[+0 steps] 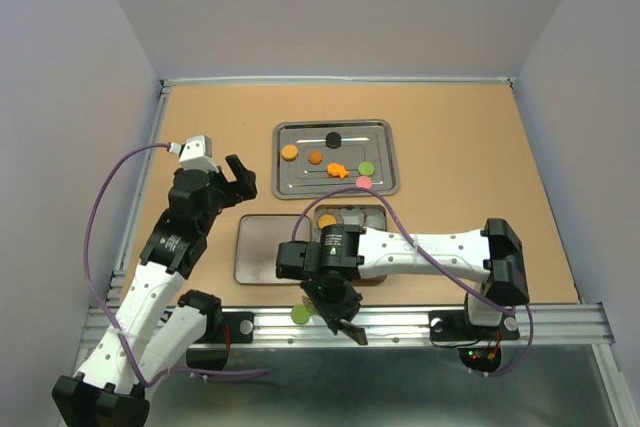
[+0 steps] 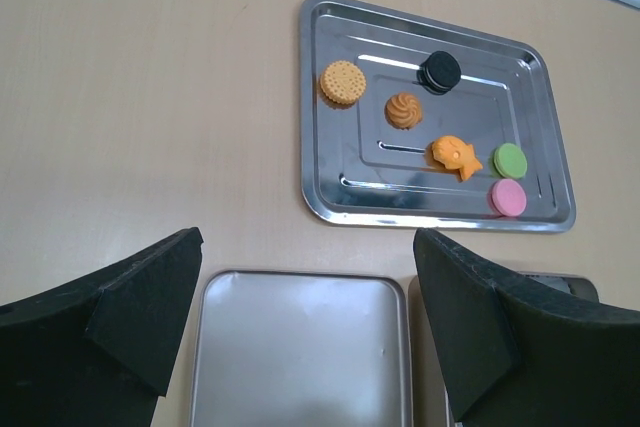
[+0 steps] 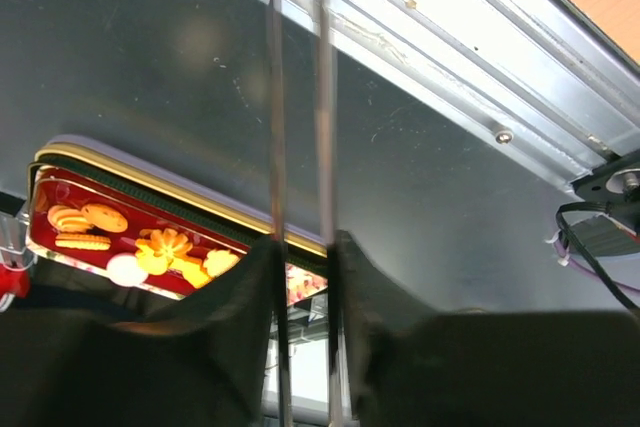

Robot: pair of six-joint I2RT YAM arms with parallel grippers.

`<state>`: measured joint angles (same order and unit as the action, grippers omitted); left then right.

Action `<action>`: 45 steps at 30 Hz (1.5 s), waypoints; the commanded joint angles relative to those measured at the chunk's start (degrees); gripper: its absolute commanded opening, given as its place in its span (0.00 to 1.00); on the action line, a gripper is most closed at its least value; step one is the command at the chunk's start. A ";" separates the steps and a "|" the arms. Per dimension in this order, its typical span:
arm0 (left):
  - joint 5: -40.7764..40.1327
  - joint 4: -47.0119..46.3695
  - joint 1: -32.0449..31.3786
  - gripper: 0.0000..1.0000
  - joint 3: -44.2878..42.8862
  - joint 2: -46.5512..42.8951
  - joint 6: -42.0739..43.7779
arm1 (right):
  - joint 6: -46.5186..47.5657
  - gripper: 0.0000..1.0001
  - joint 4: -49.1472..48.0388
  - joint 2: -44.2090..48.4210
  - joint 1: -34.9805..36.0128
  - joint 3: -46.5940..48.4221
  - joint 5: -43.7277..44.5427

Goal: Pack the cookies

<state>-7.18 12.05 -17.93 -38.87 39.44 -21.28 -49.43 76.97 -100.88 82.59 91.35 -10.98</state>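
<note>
Several cookies lie on the steel tray (image 1: 385, 147): two round orange ones (image 1: 289, 153), a black one (image 1: 334, 139), an orange fish (image 1: 338, 171), a green one (image 1: 367, 167) and a pink one (image 1: 364, 182). The same tray (image 2: 320, 162) and cookies (image 2: 343, 82) show in the left wrist view. One orange cookie (image 1: 327, 220) sits in the tin (image 1: 375, 215). A green cookie (image 1: 300, 314) lies on the front rail beside my right gripper (image 1: 343, 325). The right gripper (image 3: 302, 257) has its jaws nearly together, with nothing solid seen between them. My left gripper (image 1: 238, 175) (image 2: 305, 247) is open and empty above the bare table, left of the steel tray.
The grey lid (image 1: 262, 247) lies left of the tin, which holds white paper cups (image 1: 352, 216). The aluminium rail (image 1: 560, 322) runs along the table's front edge. A red printed tin surface (image 3: 130, 237) shows low in the right wrist view. Two thin clear vertical streaks (image 3: 272, 97) cross that view.
</note>
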 commanded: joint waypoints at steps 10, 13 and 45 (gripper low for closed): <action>0.06 2.70 -0.52 0.99 -4.18 2.56 0.45 | -0.58 0.13 2.75 1.83 0.21 6.98 6.04; 1.29 6.57 -0.52 0.98 -8.31 4.76 -0.25 | -1.37 0.13 2.75 1.30 -0.49 10.67 9.56; 4.64 21.61 -0.52 0.89 -17.30 14.97 7.04 | 21.04 0.44 0.81 -11.35 -44.62 30.82 13.10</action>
<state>0.36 34.54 -18.28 -58.50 56.69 -16.53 -32.32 77.58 -113.14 37.76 121.38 5.89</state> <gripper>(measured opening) 0.894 0.425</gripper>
